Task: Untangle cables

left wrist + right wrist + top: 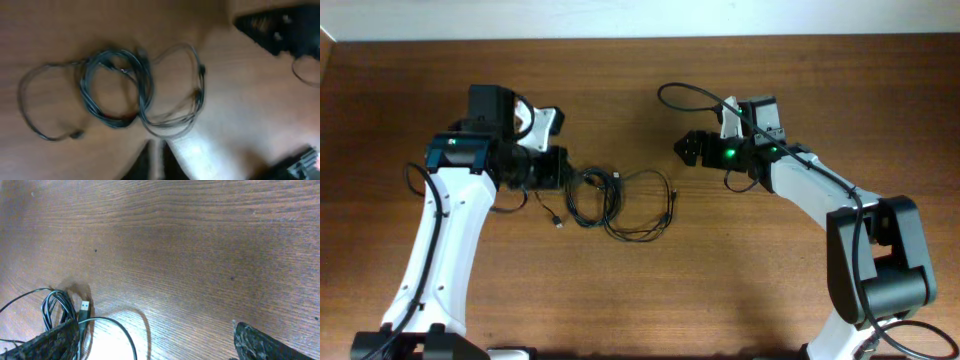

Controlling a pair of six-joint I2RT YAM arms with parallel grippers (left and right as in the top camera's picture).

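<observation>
Overhead and wrist views of two arms at a wooden bench [640, 300]. The cables [615, 200] lie in one loose tangle at mid-bench, between the two arms and nearer the left one.

The tangle has three parts. A dark coil [115, 90] of several turns sits at the centre. A paler grey loop [175, 90] overlaps the coil on the side toward the right arm. A single thin strand [30, 100] sweeps out on the other side and ends in a small plug [556, 222] resting on the wood. In the right wrist view a USB plug [85, 309] lies flat beside the bunched turns.

The left claw [156, 155] is pressed closed, its two fingers meeting in one dark wedge at the lower edge of its own camera (this view is blurred). Overhead, it sits at the edge of the tangle. No strand can be seen between the fingers, and the tips are well above the grey loop.

The right claw [688, 148] is spread wide and holds nothing. Its fingers [50, 342] show at the two lower corners of its own view, with a strand of dark cable curving over the wood between them. It points toward the cables and stands apart from them.
</observation>
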